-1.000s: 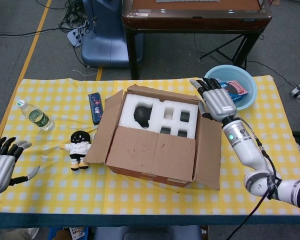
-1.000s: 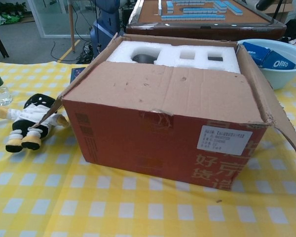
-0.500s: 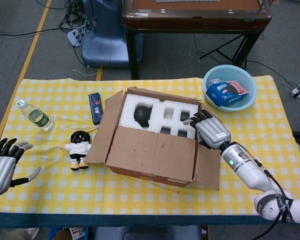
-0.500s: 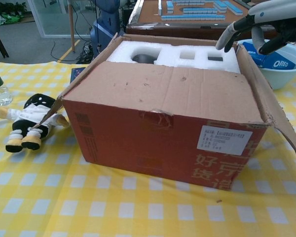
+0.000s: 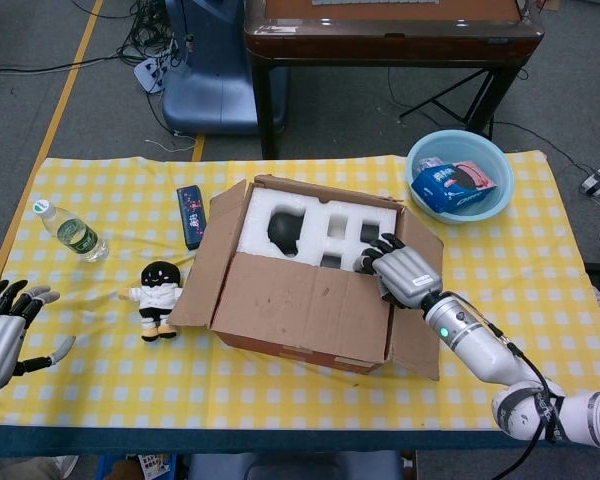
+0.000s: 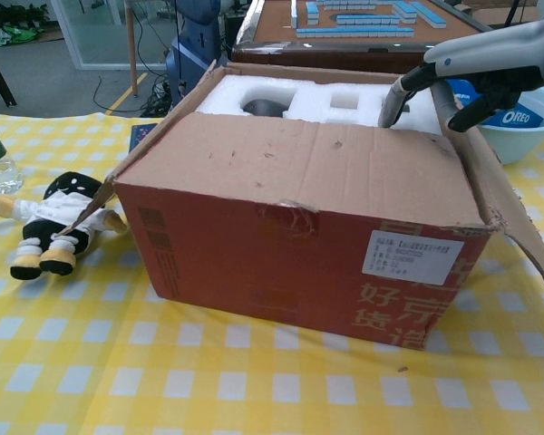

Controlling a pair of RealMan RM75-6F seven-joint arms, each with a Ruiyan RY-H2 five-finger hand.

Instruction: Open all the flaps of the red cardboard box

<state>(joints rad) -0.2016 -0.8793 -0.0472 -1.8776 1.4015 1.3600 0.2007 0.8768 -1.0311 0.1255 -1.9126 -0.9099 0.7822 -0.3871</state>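
— Yellow checked cloth covers the table, and the red cardboard box sits mid-table. How do its flaps lie?

— From the head view, the side flap at nine o'clock and the one at three o'clock stand splayed outward, the far flap at twelve is up, and the near flap at six lies flat over the white foam insert.

— And the right hand?

— Its fingers are apart and gripping nothing, fingertips dipping onto the foam just behind the near flap's far edge, at the box's three o'clock corner. The chest view shows what the head view cannot: the fingers pointing down behind that flap's edge, plus the red front wall with its white label.

— The left hand?

— Only the head view catches it, at the table's eight o'clock edge, fingers spread, empty.

— Around the box?

— A plush doll just beside it at nine, a water bottle farther out, a dark blue packet at ten, and a light blue basin holding snack packs at two.
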